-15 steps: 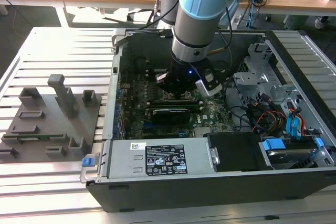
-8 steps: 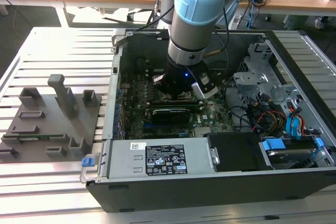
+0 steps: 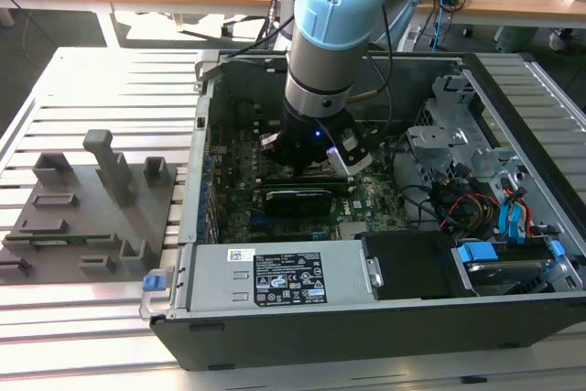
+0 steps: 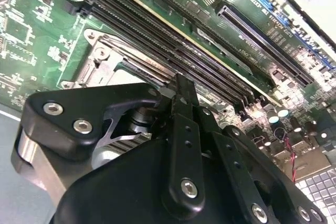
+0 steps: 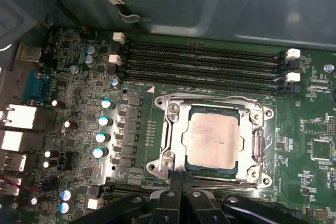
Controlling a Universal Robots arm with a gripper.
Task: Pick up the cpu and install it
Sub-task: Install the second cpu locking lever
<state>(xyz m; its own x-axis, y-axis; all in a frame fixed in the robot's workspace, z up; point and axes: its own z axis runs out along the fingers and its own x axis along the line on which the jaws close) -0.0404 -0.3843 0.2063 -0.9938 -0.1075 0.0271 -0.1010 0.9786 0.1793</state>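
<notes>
Exterior view high above the open case (image 3: 366,318), both wrist views close over its motherboard (image 5: 79,103).

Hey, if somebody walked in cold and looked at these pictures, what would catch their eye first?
Probably the big robot arm with its pale blue cap, reaching down into the open computer case in the exterior view. Next, in the first wrist view, the cpu: a pale shiny square lying in the metal-rimmed socket frame on the green motherboard, with the black hand just at the frame's edge.
</notes>
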